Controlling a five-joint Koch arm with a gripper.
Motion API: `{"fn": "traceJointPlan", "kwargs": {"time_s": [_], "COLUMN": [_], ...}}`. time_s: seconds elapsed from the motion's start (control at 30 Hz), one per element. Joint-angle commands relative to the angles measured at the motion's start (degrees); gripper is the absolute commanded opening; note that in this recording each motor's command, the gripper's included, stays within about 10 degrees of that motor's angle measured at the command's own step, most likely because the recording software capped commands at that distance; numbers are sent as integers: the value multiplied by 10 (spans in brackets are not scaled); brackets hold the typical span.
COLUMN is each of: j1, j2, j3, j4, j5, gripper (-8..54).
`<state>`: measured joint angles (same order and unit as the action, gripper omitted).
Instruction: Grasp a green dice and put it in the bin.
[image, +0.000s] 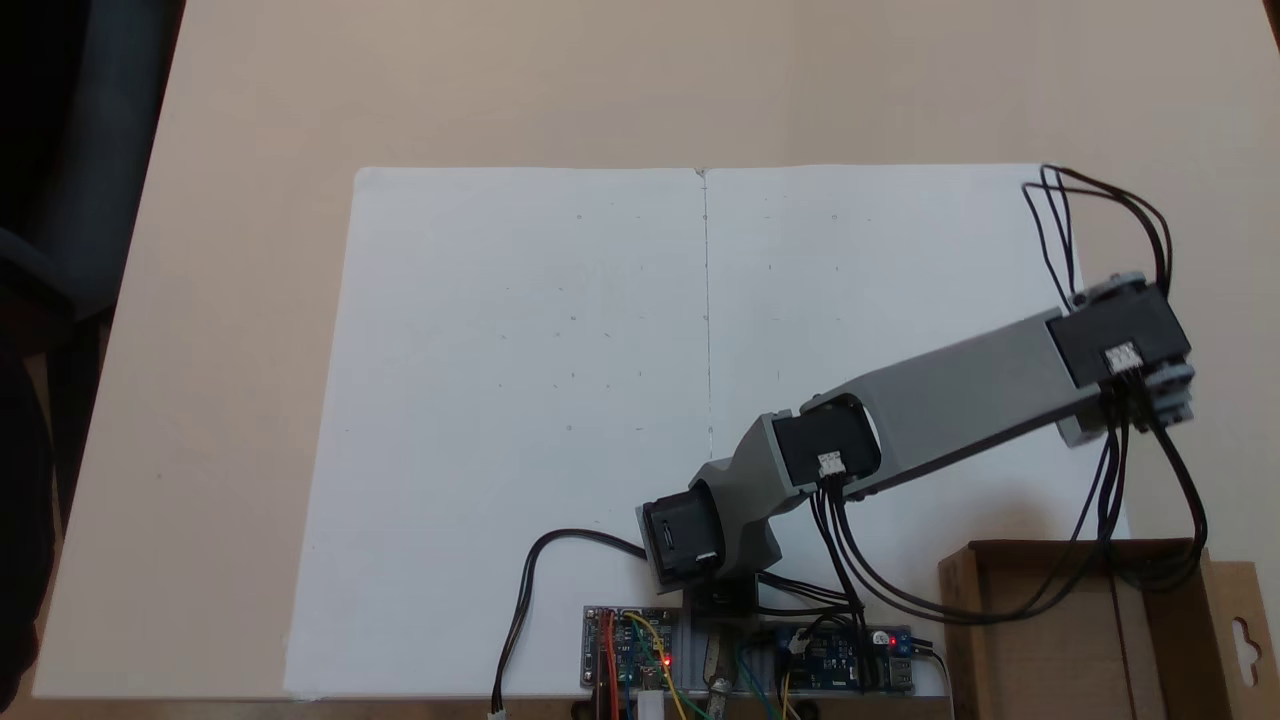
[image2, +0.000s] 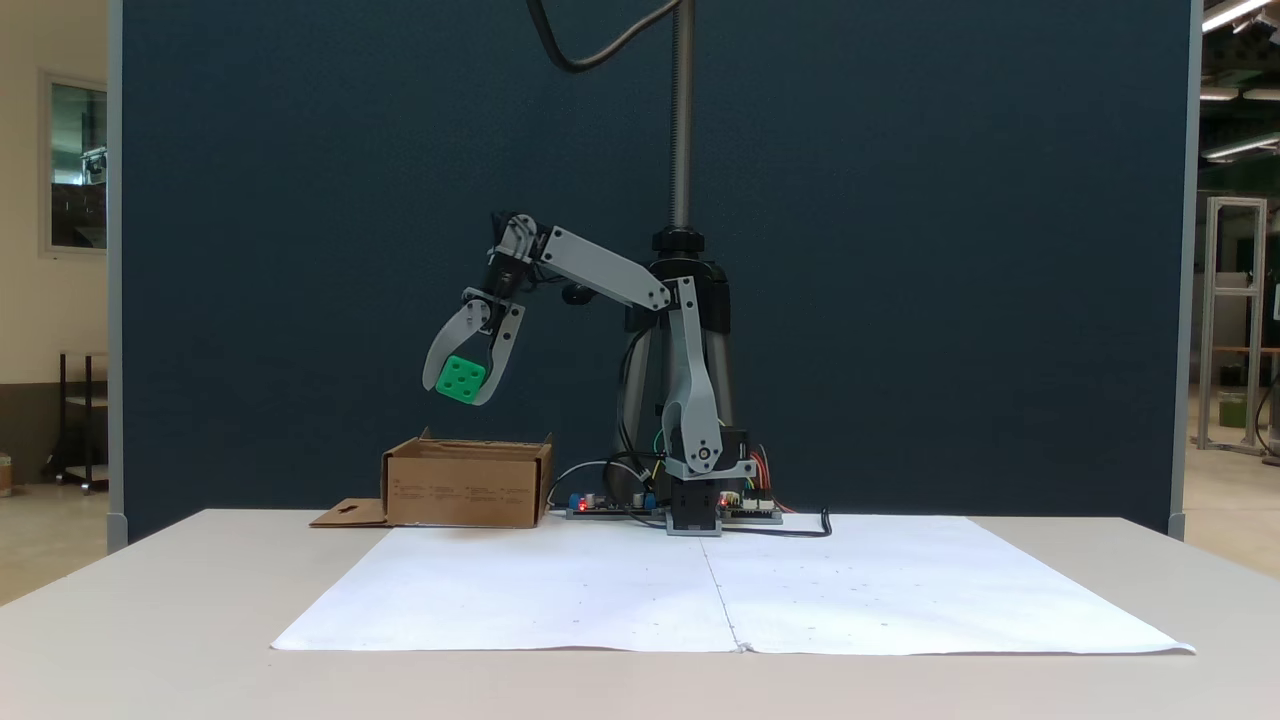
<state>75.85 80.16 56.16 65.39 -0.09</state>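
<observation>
Fingers: in a fixed view the gripper hangs pointing down, its two grey fingers spread only as wide as the cube between them and closed against its sides.
Green dice: the green dice is pinched near the fingertips, tilted, a face with darker pips turned toward the camera; it is up in the air, clear of everything below.
Bin: the brown cardboard bin sits on the counter beside the arm's base; the dice hangs in front of it, not yet over its open top, toward the left half of the box as that view shows it. In the other fixed view, looking down, the bin lies at the lower right corner, its flap with the hang-hole cutout at the far right edge.
Flap: in the side-on view the flap lies flat on the counter at the box's left.
Arm: the grey arm reaches from its base toward the right side of the top-down view, black cables looping down over the box.
Paper: a large white sheet with a centre crease covers the counter in front of the base.
Boards: circuit boards with small red lights sit at the arm's foot.
</observation>
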Motion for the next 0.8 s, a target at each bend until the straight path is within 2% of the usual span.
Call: {"fn": "traceJointPlan", "kwargs": {"time_s": [0.0,0.37,0.77], "j1": [54,248,287], "j2": [24,-28,-76], "j3": [-11,25,76], "j4": [17,-8,-78], "j5": [-81,-243,-276], "gripper": [118,118,118]}}
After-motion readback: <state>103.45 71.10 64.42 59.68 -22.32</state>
